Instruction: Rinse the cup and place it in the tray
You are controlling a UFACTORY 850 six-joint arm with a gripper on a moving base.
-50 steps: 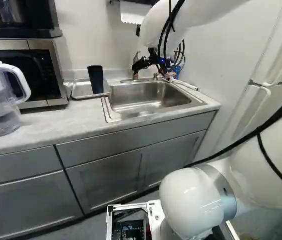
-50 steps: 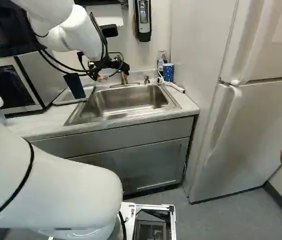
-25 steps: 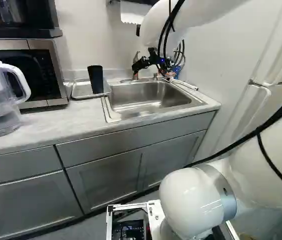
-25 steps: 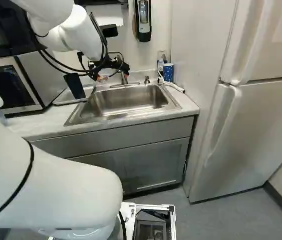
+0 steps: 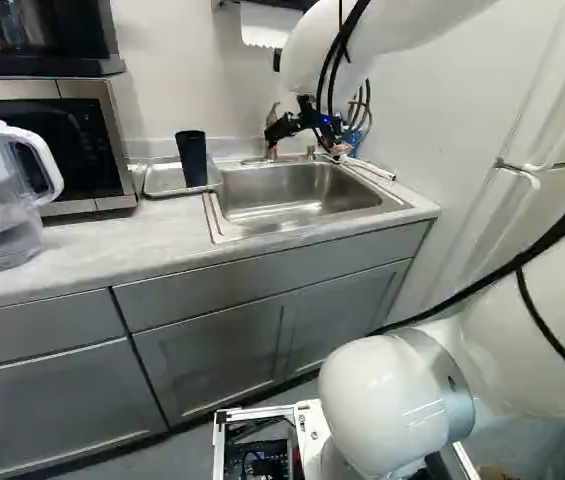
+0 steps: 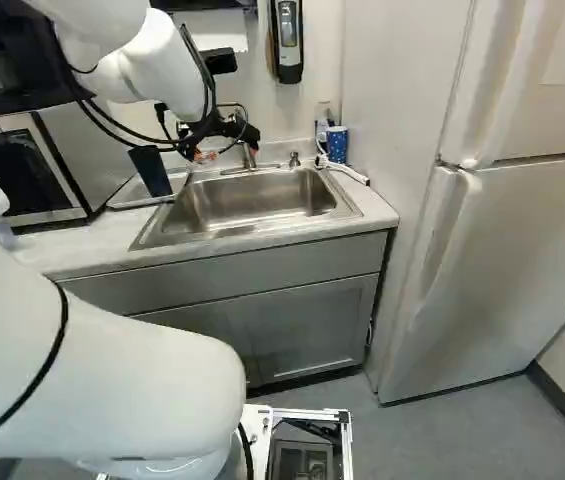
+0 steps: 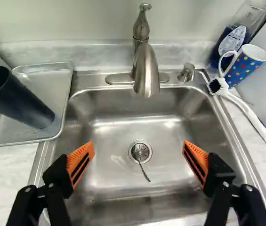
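My gripper (image 6: 205, 156) hangs over the sink, and in the wrist view the gripper (image 7: 138, 157) is open, its orange pads wide apart with nothing between them. A dark tumbler (image 7: 17, 99) stands on the metal tray (image 7: 31, 134) left of the sink in the base views. Beyond the sink's opposite back corner is a blue mug with coloured dots (image 7: 244, 68), beside the brush. The faucet (image 7: 146, 70) rises behind the basin, and the sink (image 7: 109, 174) holds a small spoon (image 7: 143, 169) at its drain.
A white-handled brush (image 7: 248, 113) lies along the sink's side, near a blue soap bottle (image 7: 229, 42). The microwave (image 5: 112, 150) and a water pitcher (image 5: 2, 200) stand on the counter; the fridge (image 6: 502, 250) stands at the right.
The base has moved very slightly, shifting the counter and pitcher a touch in the base views. The arm holds its pose and the tumbler stays on the tray.
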